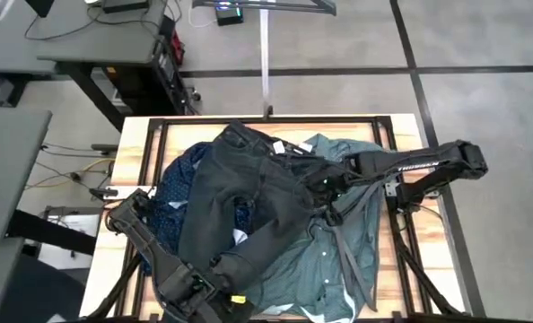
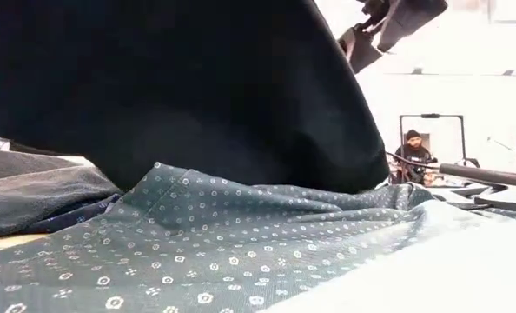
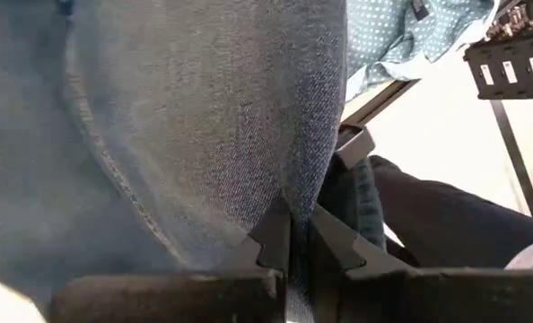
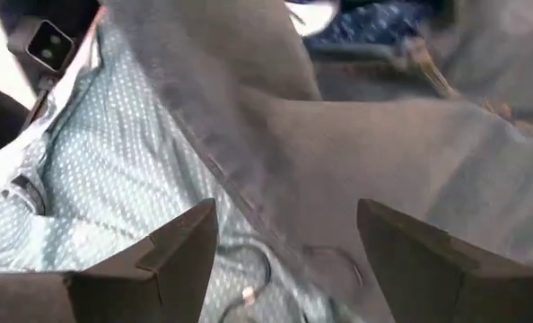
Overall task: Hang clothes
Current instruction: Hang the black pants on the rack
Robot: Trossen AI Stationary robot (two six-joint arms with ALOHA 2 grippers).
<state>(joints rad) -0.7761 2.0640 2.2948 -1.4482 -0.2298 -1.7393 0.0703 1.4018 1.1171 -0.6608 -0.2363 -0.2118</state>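
The three garments lie heaped in the middle of the desk (image 1: 132, 144). The jeans (image 1: 240, 193) sprawl on top, waistband toward the far edge and legs running down toward the near edge. Under them to the left peeks the navy shirt (image 1: 172, 193), and to the right the teal shirt (image 1: 352, 242) spreads flat to the near right corner. The left hand (image 3: 301, 240) sits at the near edge, its fingers (image 3: 271, 235) clenched on a fold of the jeans leg, with denim filling most of its wrist view. The right arm reaches in from the right side, and the right hand (image 4: 284, 256) hovers just above the pile where the jeans overlap the teal shirt; its two fingers (image 4: 181, 247) stand wide apart, released, with nothing between them. From desk level the dotted teal cloth fills the near ground, with a dark mass of jeans raised behind it. Beyond the desk, far back in the room, a person (image 2: 412, 152) sits at some equipment.
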